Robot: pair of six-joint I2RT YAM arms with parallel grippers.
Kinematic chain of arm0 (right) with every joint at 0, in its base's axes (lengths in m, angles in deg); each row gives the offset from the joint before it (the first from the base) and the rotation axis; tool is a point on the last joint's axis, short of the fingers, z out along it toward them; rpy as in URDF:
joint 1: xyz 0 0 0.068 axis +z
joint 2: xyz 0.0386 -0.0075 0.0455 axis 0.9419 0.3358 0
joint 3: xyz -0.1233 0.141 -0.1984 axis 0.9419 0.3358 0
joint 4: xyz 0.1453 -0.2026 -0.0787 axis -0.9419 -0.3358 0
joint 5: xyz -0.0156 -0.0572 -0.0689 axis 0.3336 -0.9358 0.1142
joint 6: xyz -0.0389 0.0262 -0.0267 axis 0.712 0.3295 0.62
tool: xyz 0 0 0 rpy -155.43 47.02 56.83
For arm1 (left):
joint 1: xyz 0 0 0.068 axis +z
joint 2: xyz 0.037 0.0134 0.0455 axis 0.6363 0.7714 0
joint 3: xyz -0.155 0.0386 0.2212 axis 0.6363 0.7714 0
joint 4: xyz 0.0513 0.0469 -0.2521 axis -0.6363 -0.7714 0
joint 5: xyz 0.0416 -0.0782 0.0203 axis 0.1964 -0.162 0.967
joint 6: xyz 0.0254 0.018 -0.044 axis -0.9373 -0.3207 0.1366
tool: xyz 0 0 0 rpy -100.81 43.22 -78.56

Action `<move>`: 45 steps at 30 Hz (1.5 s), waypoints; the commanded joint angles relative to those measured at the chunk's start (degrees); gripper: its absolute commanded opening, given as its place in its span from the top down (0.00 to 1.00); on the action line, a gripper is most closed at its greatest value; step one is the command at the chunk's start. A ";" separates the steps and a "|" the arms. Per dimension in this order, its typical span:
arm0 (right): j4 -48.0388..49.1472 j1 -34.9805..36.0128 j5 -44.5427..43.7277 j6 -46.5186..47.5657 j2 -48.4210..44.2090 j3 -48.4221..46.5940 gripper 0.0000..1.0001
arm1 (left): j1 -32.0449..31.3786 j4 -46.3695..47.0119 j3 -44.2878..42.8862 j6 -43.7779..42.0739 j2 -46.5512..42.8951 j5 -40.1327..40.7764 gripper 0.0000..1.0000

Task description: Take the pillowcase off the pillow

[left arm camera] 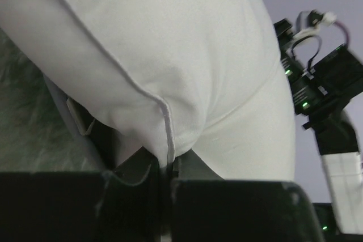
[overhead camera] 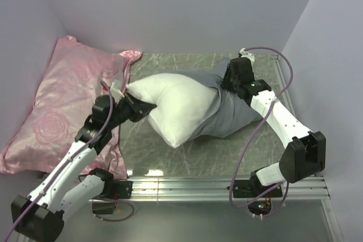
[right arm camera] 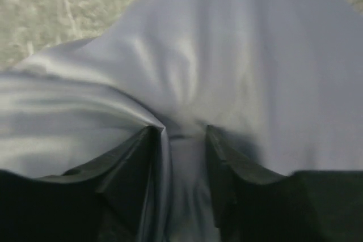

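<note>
At the middle of the pillow's left end, the left fingers (left arm camera: 148, 169) are pinched shut on the white piped seam. Over on the right, the right fingers (right arm camera: 142, 157) stand parted, with a soft fold of the grey pillowcase (overhead camera: 227, 116) lying loose in the gap between them rather than clamped. The pillow looks more than half bared, its white bulk stretching across the middle of the bench (overhead camera: 187, 157). The pillowcase is bunched around the pillow's right end, where the right arm reaches in. The worry, to my eye, sits on the right. With nothing squeezing the cloth, a pull from the right arm would only let the fabric slide through, and the case would sit wrapped on that last end. If those fingers close on too thick a bite, they might catch the pillow inside as well and drag both along together. On the left, the hold is only a thin seam edge, so a hard tug could slip it free and let the pillow flop down. The pink pillow (overhead camera: 62, 103) lies just beside the left arm, and a wide swing that way could shove it.
</note>
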 commanded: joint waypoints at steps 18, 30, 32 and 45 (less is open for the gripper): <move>2.85 5.89 18.41 3.86 -10.47 -27.44 0.29 | -12.67 -4.30 -78.33 -11.06 33.88 18.06 0.99; 13.43 6.15 24.73 1.31 -31.39 -10.66 0.26 | -16.28 -6.94 -85.19 -15.90 47.33 33.52 1.00; 13.52 7.73 25.88 2.79 -33.25 -5.49 0.26 | -16.45 -8.52 -88.08 -16.43 49.52 35.46 0.99; 23.62 22.23 5.33 8.68 -24.85 11.59 0.25 | -16.45 -9.41 -90.56 -16.60 54.28 36.70 0.99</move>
